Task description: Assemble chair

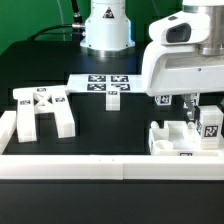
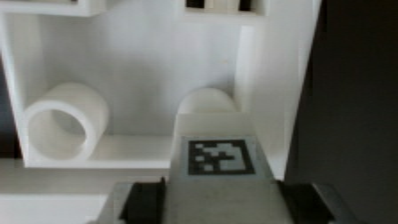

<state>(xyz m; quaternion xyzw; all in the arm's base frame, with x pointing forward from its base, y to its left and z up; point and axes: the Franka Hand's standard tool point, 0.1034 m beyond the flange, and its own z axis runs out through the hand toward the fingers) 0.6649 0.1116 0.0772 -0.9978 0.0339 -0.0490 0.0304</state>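
Observation:
In the wrist view a narrow white chair part with a square tag [image 2: 221, 155] lies between my gripper's [image 2: 221, 203] dark fingers [image 2: 143, 200], which press on its two sides; the gripper is shut on it. Just beyond is the white seat block [image 2: 134, 60], with two round sockets [image 2: 63, 125] on its inner wall. In the exterior view the gripper [image 1: 194, 108] hangs low over that seat block [image 1: 172, 140] at the exterior view's right, next to a tagged white piece [image 1: 211, 126]. The cross-braced frame [image 1: 42, 110] lies at the exterior view's left.
The marker board [image 1: 103, 85] lies flat at the middle back, in front of the arm's base [image 1: 105, 30]. A long white rail [image 1: 100, 166] edges the table's front. Black table surface [image 1: 110, 125] lies between the frame and the seat block.

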